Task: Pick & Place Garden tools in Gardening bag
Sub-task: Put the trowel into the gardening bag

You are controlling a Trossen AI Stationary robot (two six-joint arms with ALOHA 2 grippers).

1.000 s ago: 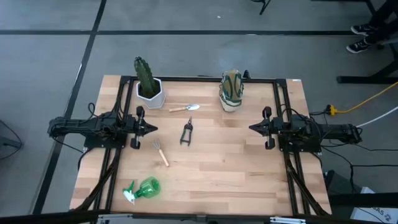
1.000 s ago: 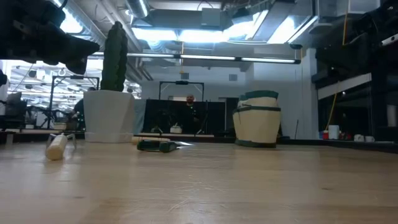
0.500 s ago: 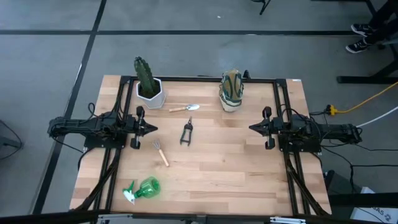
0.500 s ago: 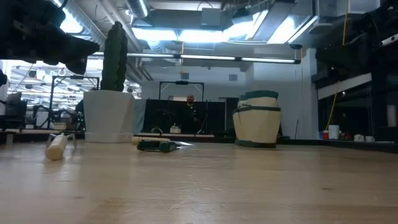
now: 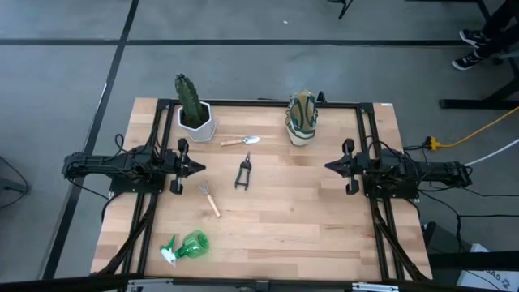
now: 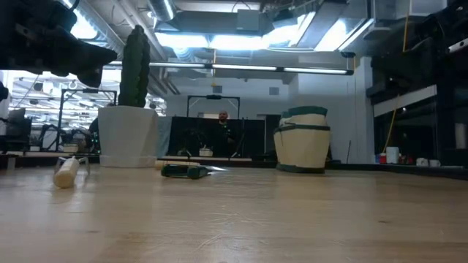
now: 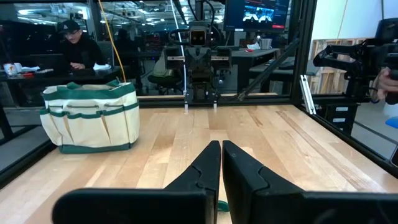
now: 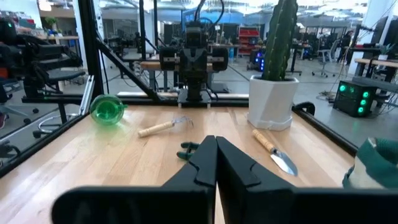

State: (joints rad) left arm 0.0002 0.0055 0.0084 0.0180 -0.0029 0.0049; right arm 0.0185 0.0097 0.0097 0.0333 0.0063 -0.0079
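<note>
The wooden table [image 5: 308, 227] has a wide bare stretch across its near half and centre, framed by black rails along its left, right and far edges. The gardening bag [image 5: 301, 118] stands upright near the far edge, right of centre, apart from everything else. The cactus in its white hexagonal pot [image 5: 195, 114] stands near the far left corner. The green spray bottle [image 5: 187, 246] lies on its side near the front left edge, well apart from the other tools. The black pruners [image 5: 242, 173] lie mid-table, the wooden-handled rake [image 5: 209, 197] just left and nearer the front, and the silver trowel [image 5: 241, 141] between pot and bag, close to the pot. The left end effector [image 5: 200, 168] hovers at the left side, its fingers pressed together and empty. The right end effector [image 5: 328, 167] faces it from the right side, likewise closed and holding nothing.
</note>
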